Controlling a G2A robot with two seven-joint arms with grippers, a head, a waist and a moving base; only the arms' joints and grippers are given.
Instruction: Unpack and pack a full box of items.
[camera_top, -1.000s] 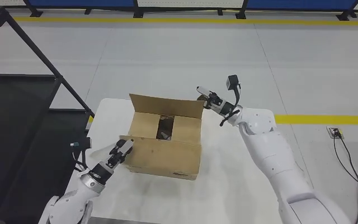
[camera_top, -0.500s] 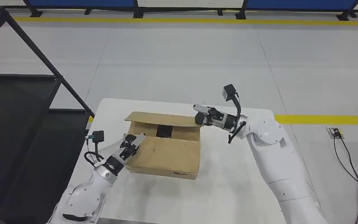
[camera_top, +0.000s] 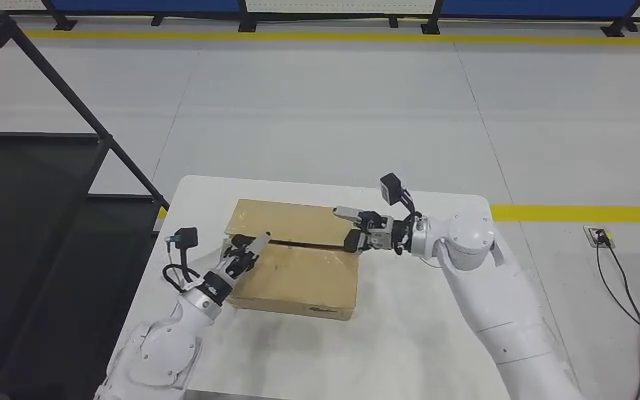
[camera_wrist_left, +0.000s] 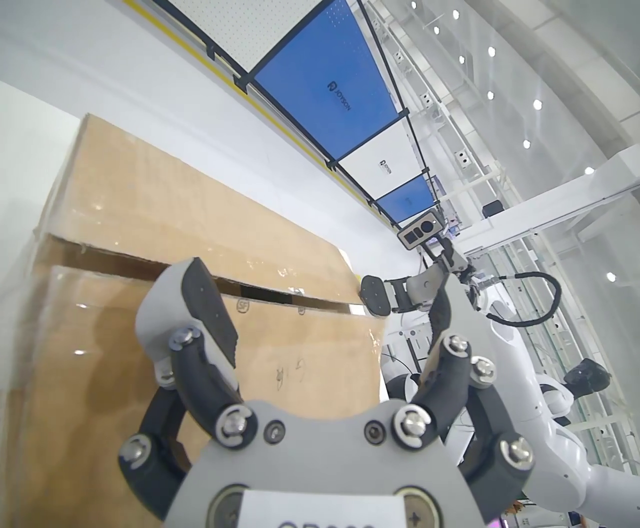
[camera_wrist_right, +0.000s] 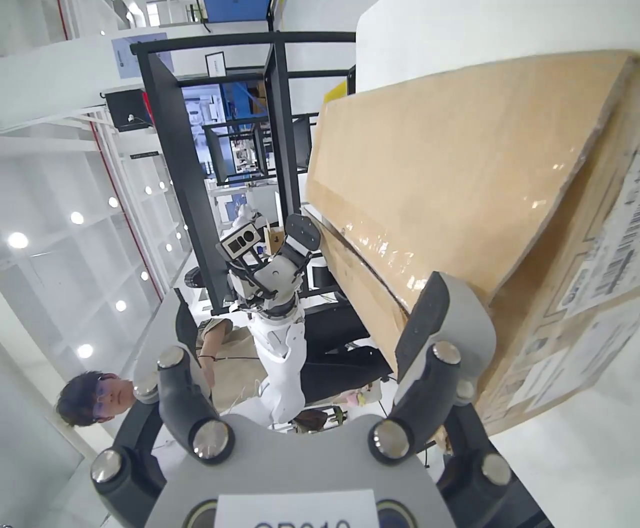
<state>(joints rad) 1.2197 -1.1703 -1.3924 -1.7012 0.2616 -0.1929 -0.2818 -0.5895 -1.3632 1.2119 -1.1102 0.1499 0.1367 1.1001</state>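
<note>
A brown cardboard box (camera_top: 295, 262) stands in the middle of the white table (camera_top: 420, 320). Its two top flaps lie flat with a narrow dark seam between them. My left gripper (camera_top: 247, 249) is open at the box's near-left top edge, and one finger (camera_wrist_left: 207, 305) rests on the near flap (camera_wrist_left: 150, 350). My right gripper (camera_top: 350, 226) is open at the box's right end by the seam, one finger (camera_wrist_right: 440, 325) against the box's upper edge (camera_wrist_right: 450, 175). Each wrist view shows the other arm's gripper across the box (camera_wrist_left: 375, 296) (camera_wrist_right: 300, 235).
A black metal frame (camera_top: 70, 180) with a dark panel stands to the left of the table. The table has bare surface to the right of the box and in front of it. Printed labels (camera_wrist_right: 595, 290) cover the box's right end.
The far flap stood upright and the box was open; now both flaps lie flat. Both grippers have moved inward onto the box top.
</note>
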